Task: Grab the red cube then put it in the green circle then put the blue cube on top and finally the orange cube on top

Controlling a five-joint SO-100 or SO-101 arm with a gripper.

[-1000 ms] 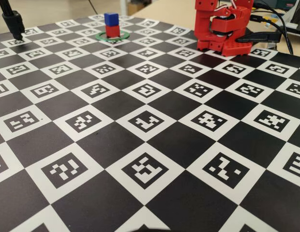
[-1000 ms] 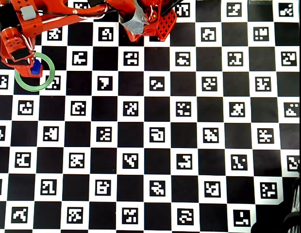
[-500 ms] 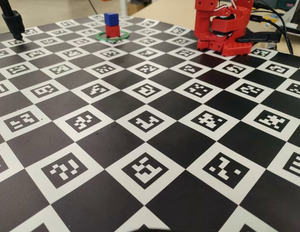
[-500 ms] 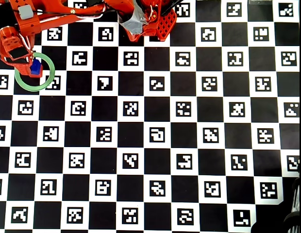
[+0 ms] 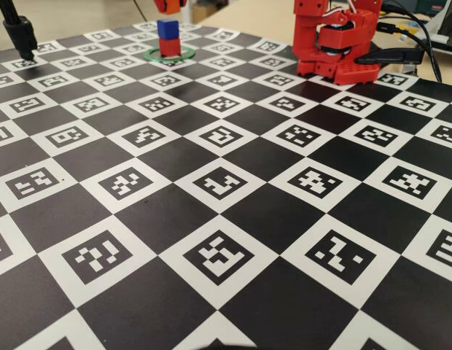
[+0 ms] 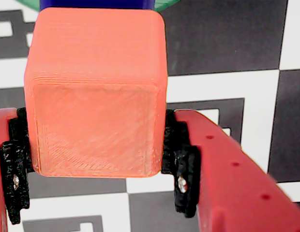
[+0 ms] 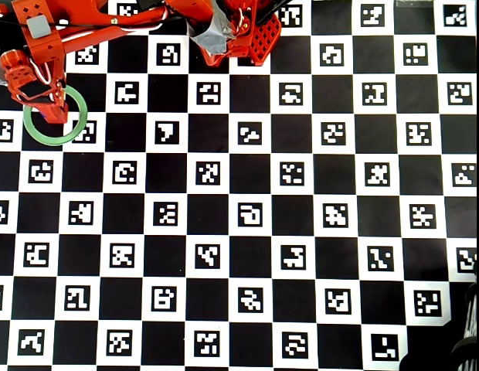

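In the wrist view my gripper (image 6: 94,140) is shut on the orange cube (image 6: 97,92), its black pads pressed against both sides. Just beyond the cube's top edge show the blue cube (image 6: 94,4) and a sliver of the green circle (image 6: 165,5). In the fixed view the blue cube (image 5: 167,28) stands on the red cube (image 5: 170,47) inside the green circle (image 5: 154,55), and my gripper (image 5: 170,6) hangs right above the stack at the frame's top. In the overhead view the gripper (image 7: 45,100) covers the cubes over the green circle (image 7: 76,127).
The arm's red base (image 5: 335,44) stands at the back right of the checkered marker mat (image 5: 226,182), with cables (image 5: 423,40) behind it. A black clamp stand (image 5: 20,33) is at the back left. In the overhead view the base (image 7: 239,31) is at top centre.
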